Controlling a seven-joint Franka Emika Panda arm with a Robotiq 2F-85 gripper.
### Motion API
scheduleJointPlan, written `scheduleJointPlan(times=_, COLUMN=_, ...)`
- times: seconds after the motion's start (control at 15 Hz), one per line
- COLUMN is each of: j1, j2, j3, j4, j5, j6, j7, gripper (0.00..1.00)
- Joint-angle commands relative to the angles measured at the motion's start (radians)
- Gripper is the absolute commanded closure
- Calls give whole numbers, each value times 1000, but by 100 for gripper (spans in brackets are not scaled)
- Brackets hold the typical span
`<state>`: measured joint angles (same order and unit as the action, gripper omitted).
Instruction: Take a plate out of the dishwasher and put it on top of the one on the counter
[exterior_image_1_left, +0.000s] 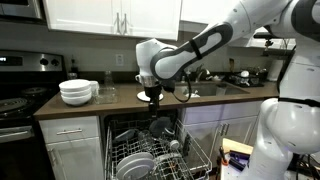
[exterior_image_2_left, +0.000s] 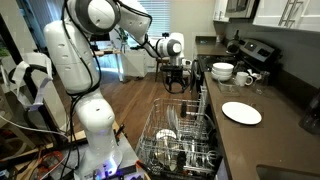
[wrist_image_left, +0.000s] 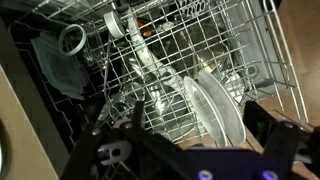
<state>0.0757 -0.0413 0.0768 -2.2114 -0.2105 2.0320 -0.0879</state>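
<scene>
Three views, one pincer, empty in each. Item one, in an exterior view: the pincer hangs fingers-down over the pulled-out dishwasher rack, about level with the edge of the counter. Racked plates stand below it and slightly to one side, untouched. A stack of white bowls sits on the counter well off to its side, towards the stove. Item two, in an exterior view: the pincer is above the far end of the dishwasher rack, clear of the wires. The counter plate lies flat on the counter, well apart from the pincer and beyond the rack. The white bowls and mugs stand nearer to the pincer on the same counter. Item three, wrist view: the pincer shows dark fingers at the lower edge, spread wide with nothing between them. The racked plates stand upright in the dishwasher rack directly beneath the gap, apart from the fingers. A grey dish lies off to one side.
</scene>
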Motion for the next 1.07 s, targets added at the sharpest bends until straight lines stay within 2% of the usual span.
scheduleJointPlan(times=0.0, j1=17, j2=169, j3=15, j4=148, j5=-35, j6=-52, j7=-94, gripper=0)
scheduleJointPlan(times=0.33, j1=55, j2=352, j3=43, j4=283, j5=-28, j6=-79, j7=-127, gripper=0)
scheduleJointPlan(times=0.8, j1=120, j2=549, j3=75, j4=434, j5=-44, j6=-204, j7=-176, gripper=1)
scheduleJointPlan(times=0.87, j1=125, j2=572, j3=76, j4=454, j5=-48, j6=-225, j7=-188, gripper=6)
scheduleJointPlan(times=0.93, j1=130, j2=590, j3=77, j4=471, j5=-52, j6=-241, j7=-201, gripper=7)
scheduleJointPlan(times=1.0, j1=132, j2=607, j3=76, j4=486, j5=-58, j6=-260, j7=-218, gripper=17)
